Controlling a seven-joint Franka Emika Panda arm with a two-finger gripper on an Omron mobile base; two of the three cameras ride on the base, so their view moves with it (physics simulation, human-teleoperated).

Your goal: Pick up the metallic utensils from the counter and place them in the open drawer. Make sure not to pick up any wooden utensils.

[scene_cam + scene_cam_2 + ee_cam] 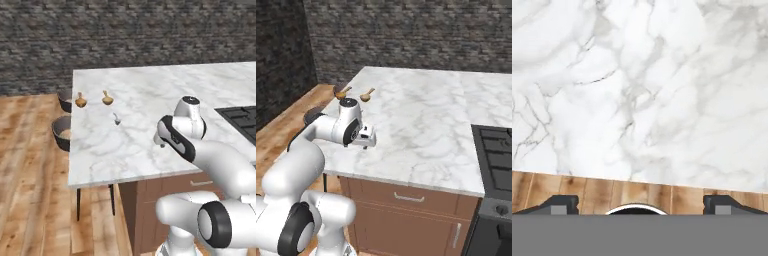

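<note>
Metal utensil (117, 119): one small, slim silver-grey piece lying flat on the counter (150, 100), too small to tell spoon from fork; a rounder end sits toward the counter's near edge.
Its long axis: short, running roughly from the far wall toward the near edge, slightly slanted.
Its place: just nearer than the two wooden spoons and well to the left of the cooktop (242, 120).
Wooden spoons: two tan pieces, one (81, 101) by the counter's left edge, the other (107, 99) just beside it; bowls toward the near edge, thin handles toward the wall.
Gripper (640, 202): fingertips spread wide, nothing between them; it hangs over bare marble at the counter's edge, with wood floor (562, 187) showing beyond.
Arm (177, 137): bent over the counter, between the metal utensil and the cooktop.
Cabinet fronts (406, 200): reddish-brown, below the counter's near edge, with small silver bar handles.
</note>
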